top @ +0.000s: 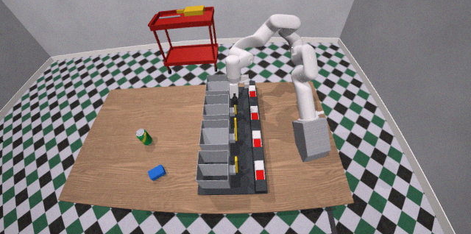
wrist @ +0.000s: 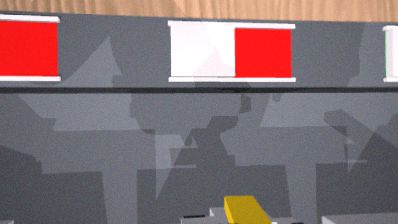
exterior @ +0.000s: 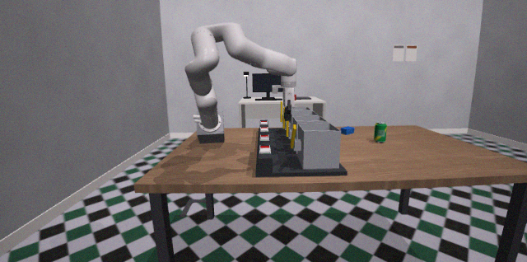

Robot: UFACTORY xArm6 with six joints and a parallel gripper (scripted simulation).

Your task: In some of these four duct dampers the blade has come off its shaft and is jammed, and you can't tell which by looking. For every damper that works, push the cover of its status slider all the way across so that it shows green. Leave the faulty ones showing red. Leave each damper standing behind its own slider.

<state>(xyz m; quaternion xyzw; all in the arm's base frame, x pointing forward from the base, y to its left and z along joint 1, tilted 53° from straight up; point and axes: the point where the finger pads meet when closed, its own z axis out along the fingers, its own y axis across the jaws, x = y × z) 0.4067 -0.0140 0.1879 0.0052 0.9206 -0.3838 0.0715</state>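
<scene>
Gripper (top: pixel 234 98) is down toward the far end of the dark base (top: pixel 246 175), right beside the second-farthest damper (top: pixel 218 86), and the jaws are pinched on that damper's yellow handle (wrist: pixel 244 210), which pokes up at the bottom edge of the wrist view. So it looks like the test twist on the shaft is next, to feel whether the blade turns or is jammed. What matters for the move: the handle sits between the fingers already, while its status slider (wrist: pixel 231 52) lies straight ahead on the far side of the handle from the duct box, with the cover running crosswise, white on one half and red showing on the other. All four sliders (top: pixel 256 138) look red from the top view, so nothing seems marked good yet. Soda can (top: pixel 143 136) and blue block (top: pixel 157 172) are well apart from all this.
</scene>
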